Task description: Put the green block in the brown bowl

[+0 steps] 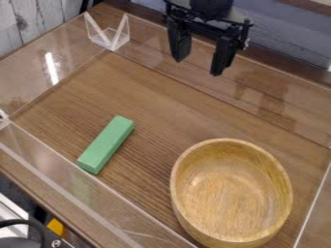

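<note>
The gripper (204, 50) hangs at the top of the view, pointing down over the far part of the table (195, 107); its dark fingers (223, 56) stand wide apart and hold nothing; it is above the surface, touching neither task object.

The green block (106, 143) lies flat on the wood-grain table, left of centre, its long side running diagonally from lower left to upper right; it is well apart from the gripper and sits outside the bowl, with bare table between them.

The brown bowl (192, 203) rests upright in the lower right of the view, its thick rim and pale grain plain to see; its inside is bare; part of its lower edge runs near the frame's bottom.

A clear plastic wall (52, 58) borders the table on the left and near sides, catching glare; a small clear folded piece (107, 34) stands at the far left corner, away from block, bowl and gripper.
</note>
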You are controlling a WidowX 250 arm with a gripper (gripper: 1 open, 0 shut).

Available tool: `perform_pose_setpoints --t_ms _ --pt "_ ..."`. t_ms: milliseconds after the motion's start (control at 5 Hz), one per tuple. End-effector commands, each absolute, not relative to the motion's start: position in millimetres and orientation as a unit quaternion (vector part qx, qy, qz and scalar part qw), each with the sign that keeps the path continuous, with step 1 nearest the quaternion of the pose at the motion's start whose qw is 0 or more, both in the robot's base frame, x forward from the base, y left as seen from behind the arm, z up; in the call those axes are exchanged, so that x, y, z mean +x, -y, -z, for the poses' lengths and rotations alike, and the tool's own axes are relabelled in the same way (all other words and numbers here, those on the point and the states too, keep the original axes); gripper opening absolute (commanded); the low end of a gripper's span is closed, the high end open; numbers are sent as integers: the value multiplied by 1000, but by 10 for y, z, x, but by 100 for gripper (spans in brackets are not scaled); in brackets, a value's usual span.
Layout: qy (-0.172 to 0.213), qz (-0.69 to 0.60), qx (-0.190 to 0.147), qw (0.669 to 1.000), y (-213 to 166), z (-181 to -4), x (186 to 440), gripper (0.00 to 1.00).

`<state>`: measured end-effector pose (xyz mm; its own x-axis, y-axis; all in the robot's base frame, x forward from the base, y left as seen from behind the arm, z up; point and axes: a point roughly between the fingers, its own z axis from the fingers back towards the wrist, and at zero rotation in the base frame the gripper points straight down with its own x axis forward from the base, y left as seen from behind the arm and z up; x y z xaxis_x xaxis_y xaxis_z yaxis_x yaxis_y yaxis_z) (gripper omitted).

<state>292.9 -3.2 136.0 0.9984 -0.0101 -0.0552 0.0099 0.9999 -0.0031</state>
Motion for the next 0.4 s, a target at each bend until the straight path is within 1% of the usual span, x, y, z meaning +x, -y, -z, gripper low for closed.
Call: perform_pose_setpoints --t_ms 0,200 --pt "-36 4 -3 999 23 -1298 2895 100" --pt "-36 1 -6 999 -159 -1262 2740 100"
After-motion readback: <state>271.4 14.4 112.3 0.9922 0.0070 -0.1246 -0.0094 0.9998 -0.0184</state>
